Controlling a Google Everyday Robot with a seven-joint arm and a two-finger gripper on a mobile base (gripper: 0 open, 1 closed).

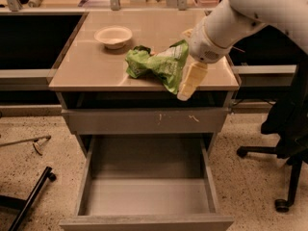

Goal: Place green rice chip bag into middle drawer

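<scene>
The green rice chip bag (156, 64) lies crumpled on the tan counter (96, 66), right of centre near the front edge. The middle drawer (149, 196) is pulled out below, grey, with nothing in it. My gripper (189, 82) hangs from the white arm at the bag's right end. It points down over the counter's front edge and overlaps the bag's lower right corner. Whether it touches the bag cannot be told.
A cream bowl (114, 36) stands on the counter behind and left of the bag. A shut grey drawer front with whitish scratches (144, 121) sits above the open drawer. A black office chair (288, 129) stands at the right, and black legs (29, 196) lie on the floor at the left.
</scene>
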